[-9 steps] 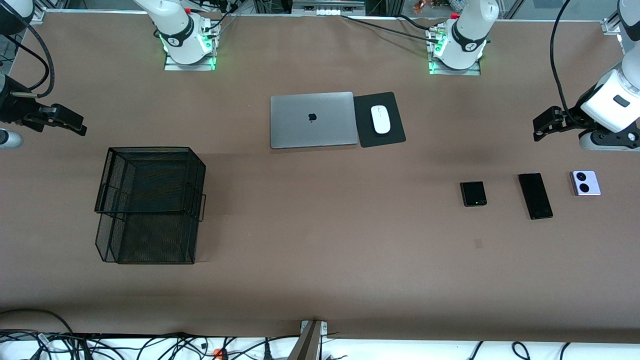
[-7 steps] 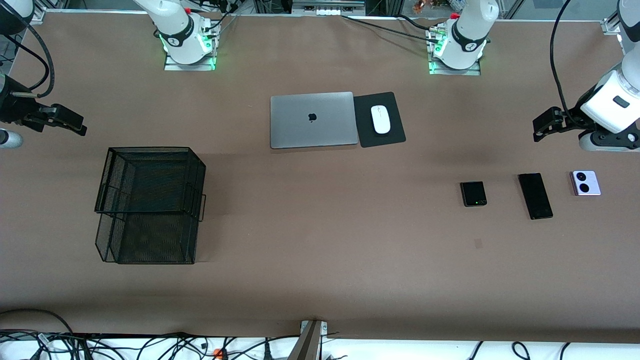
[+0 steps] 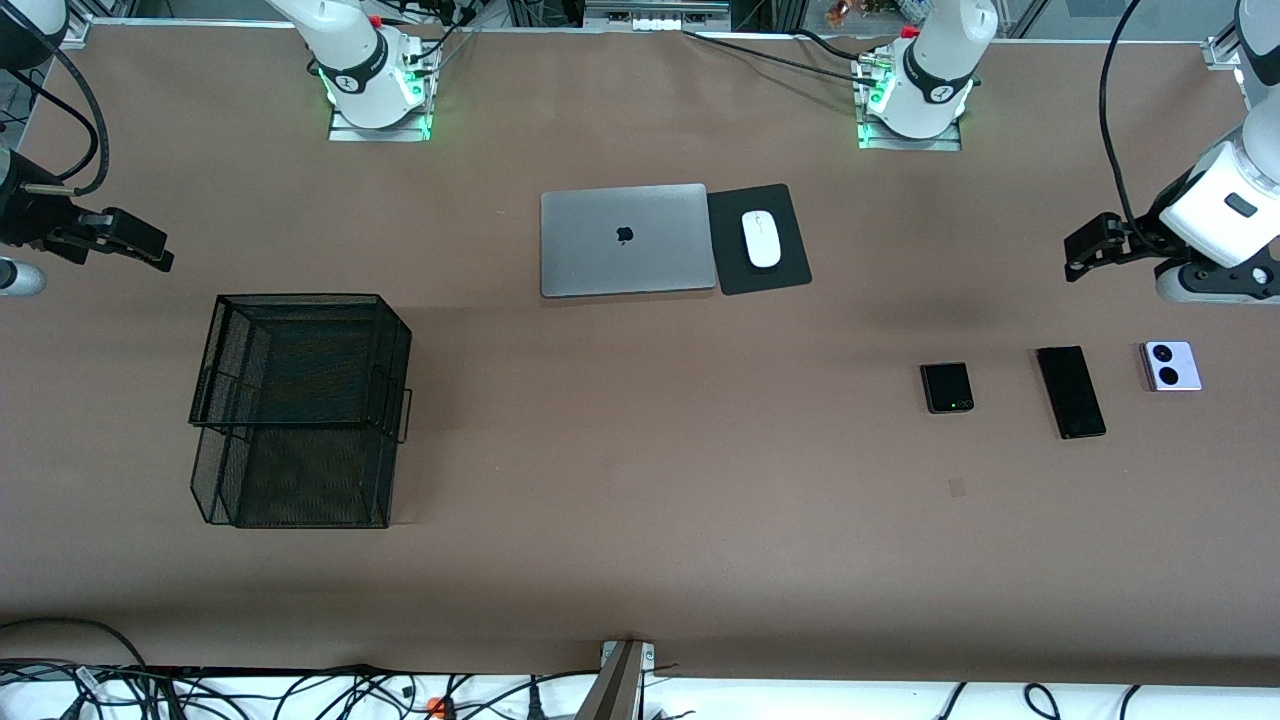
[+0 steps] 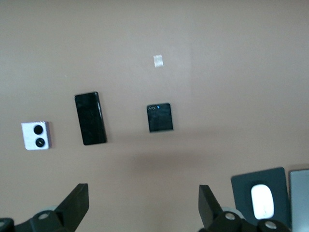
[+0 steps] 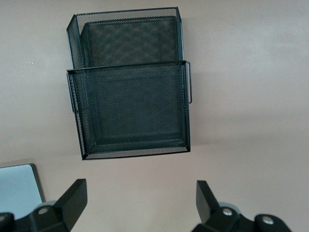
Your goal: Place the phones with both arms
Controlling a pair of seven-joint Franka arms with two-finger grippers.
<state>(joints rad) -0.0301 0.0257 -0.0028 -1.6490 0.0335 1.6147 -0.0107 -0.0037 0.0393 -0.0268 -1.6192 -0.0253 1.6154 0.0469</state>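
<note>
Three phones lie flat in a row on the brown tabletop toward the left arm's end, none touching. The small square black phone, green dot on it, sits at the inner end of the row. At its 3 o'clock in the front view lies the long slim black phone, slightly tilted. At 3 o'clock of that lies the pale lilac-white phone with two black circles, slightly farther from the front camera than the other two. All three also show in the left wrist view: square black, slim black, lilac-white.

Left gripper hangs in the air over bare tabletop at about 12 o'clock of the slim black phone, fingers spread wide apart, nothing between them. Right gripper hangs over bare tabletop at the right arm's end, at about 11 o'clock of the black mesh basket, fingers wide apart and empty; the basket shows in that wrist view.

Grey closed laptop lies mid-table, well apart from the phones at about their 10 o'clock. A black mouse pad touches its edge, with a white mouse on it.
</note>
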